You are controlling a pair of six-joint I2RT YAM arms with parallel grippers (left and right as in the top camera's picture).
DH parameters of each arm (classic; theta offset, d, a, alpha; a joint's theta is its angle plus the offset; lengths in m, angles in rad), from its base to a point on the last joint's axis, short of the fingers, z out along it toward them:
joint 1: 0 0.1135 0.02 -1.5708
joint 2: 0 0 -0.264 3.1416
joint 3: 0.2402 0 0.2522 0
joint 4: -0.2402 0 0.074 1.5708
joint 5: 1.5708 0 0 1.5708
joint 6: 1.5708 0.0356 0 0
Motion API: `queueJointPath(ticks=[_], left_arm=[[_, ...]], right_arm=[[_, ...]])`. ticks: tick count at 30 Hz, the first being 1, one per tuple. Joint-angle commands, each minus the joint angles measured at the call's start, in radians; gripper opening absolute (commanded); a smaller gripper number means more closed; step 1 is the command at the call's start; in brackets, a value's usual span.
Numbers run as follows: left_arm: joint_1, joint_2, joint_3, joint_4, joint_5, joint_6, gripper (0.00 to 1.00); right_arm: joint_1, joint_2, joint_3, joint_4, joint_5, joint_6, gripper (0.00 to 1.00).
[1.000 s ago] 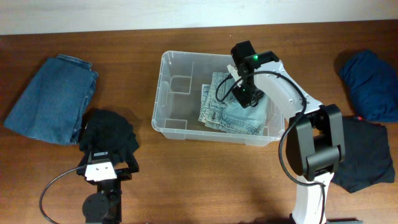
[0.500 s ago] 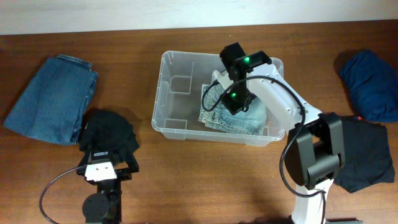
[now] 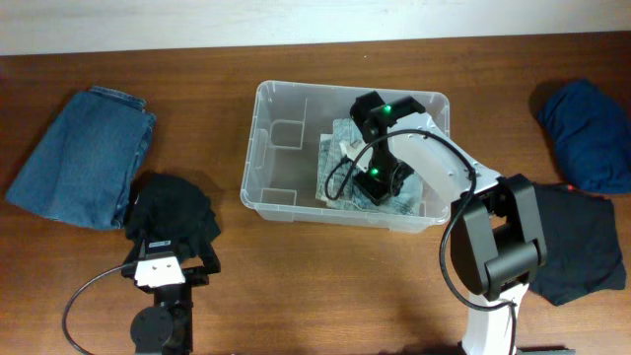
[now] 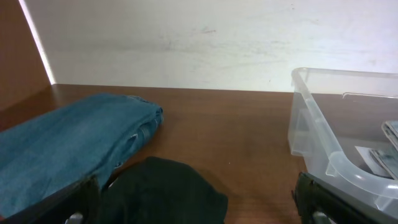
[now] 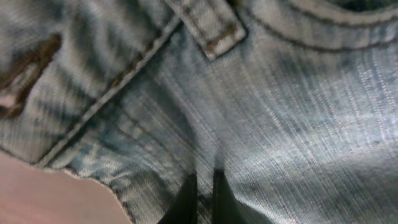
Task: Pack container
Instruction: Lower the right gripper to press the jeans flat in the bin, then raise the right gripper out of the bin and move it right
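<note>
Overhead, left wrist and right wrist views of a brown wooden surface (image 3: pixel 325 286), described from the robot's side outward.

Nearest, the left arm (image 3: pixel 163 268) sits low at the front edge. Its jaws are spread wide, one dark finger (image 4: pixel 62 205) showing at each lower corner of the left wrist view, with nothing between them. Just beyond it lies a crumpled black garment (image 3: pixel 173 209).

At front right stands the base of the right arm (image 3: pixel 493 247), beside a dark garment (image 3: pixel 582 247) spread flat on the surface. This arm reaches forward and down into the container (image 3: pixel 258 148), a clear rectangular tub with rounded corners standing at mid-surface, well apart from the black garment. Inside, towards its right half, lie folded light-wash jeans (image 3: pixel 340 163).

The right jaws are pressed together, their dark fingertips (image 5: pixel 186 199) set against the denim. A belt loop (image 5: pixel 208 25) and a stitched seam fill the right wrist view. Whether a fold of cloth is caught between the tips cannot be told.

Farther left, folded blue jeans (image 3: pixel 84 153) rest on the surface. At far right lies a bunched navy garment (image 3: pixel 587 133). A white wall (image 4: pixel 186 43) closes the far edge.
</note>
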Motion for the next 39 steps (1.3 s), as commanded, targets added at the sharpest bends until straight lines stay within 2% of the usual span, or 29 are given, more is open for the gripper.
queueJointPath(ticks=[1, 6, 14, 22, 32, 36, 39], left_arm=[[-0.002, -0.007, -0.002, -0.004, -0.003, 0.012, 0.99], [-0.002, -0.007, -0.002, -0.004, -0.003, 0.012, 0.99], [-0.002, -0.007, -0.002, -0.004, -0.003, 0.012, 0.99], [-0.002, -0.007, -0.002, -0.004, -0.003, 0.012, 0.99], [-0.002, -0.007, -0.002, -0.004, -0.003, 0.012, 0.99], [-0.002, -0.007, -0.002, -0.004, -0.003, 0.012, 0.99], [-0.002, -0.007, -0.002, -0.004, -0.003, 0.012, 0.99]], right_arm=[[0.002, -0.01, -0.026, -0.032, 0.048, -0.039, 0.04], [0.002, -0.01, -0.027, -0.033, 0.051, -0.039, 0.04], [0.002, -0.01, -0.027, -0.029, 0.207, -0.038, 0.04], [0.005, -0.01, -0.016, -0.021, 0.27, -0.029, 0.04], [0.0, -0.05, 0.145, -0.024, 0.266, 0.134, 0.04], [-0.02, -0.046, 0.133, 0.014, 0.258, 0.238, 0.04], [-0.035, -0.045, 0.098, 0.077, 0.207, 0.243, 0.04]])
